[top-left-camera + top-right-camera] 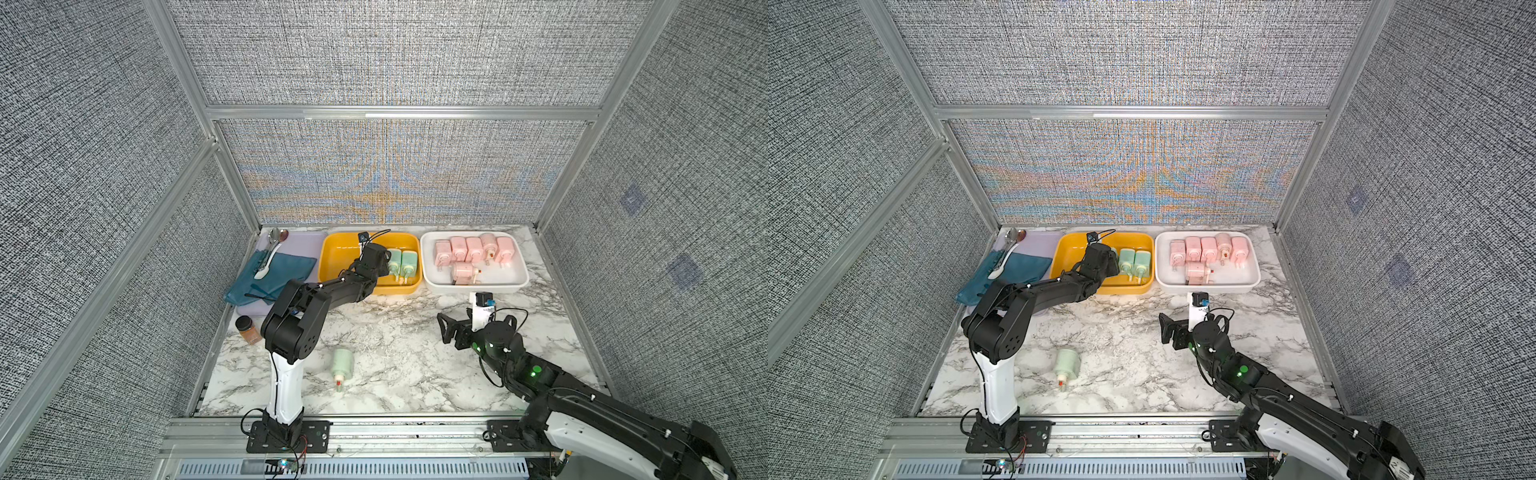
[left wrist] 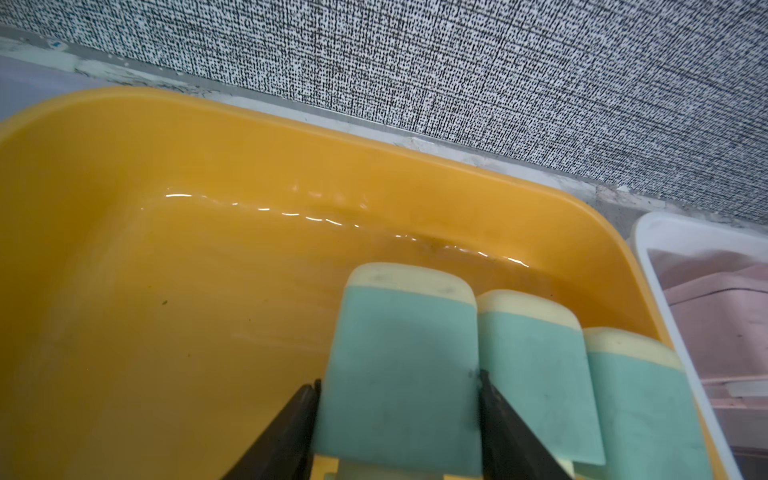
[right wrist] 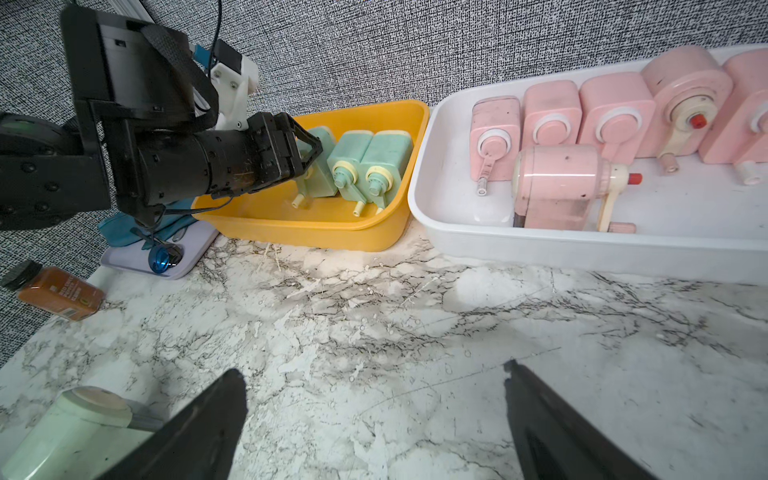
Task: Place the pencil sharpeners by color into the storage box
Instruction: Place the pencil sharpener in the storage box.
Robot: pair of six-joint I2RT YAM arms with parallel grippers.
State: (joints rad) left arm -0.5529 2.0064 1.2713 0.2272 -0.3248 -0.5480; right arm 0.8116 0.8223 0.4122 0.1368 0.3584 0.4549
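Observation:
My left gripper (image 2: 399, 380) reaches into the yellow storage box (image 1: 332, 259), its fingers pressed against both sides of a mint green pencil sharpener (image 2: 399, 357) that stands beside two more green ones (image 1: 402, 262). A further green sharpener (image 1: 343, 365) lies alone on the marble near the front, also seen in the right wrist view (image 3: 70, 432). Several pink sharpeners (image 1: 473, 249) fill the white box (image 1: 517, 276). My right gripper (image 3: 376, 378) hovers open over bare marble in front of the white box, holding nothing.
A brown spice jar (image 1: 248, 329) with a black lid stands at the left edge, by my left arm's elbow. Behind it a lavender tray (image 1: 299, 243) carries a teal cloth (image 1: 286, 270) and spoons. Walls close in the back and sides.

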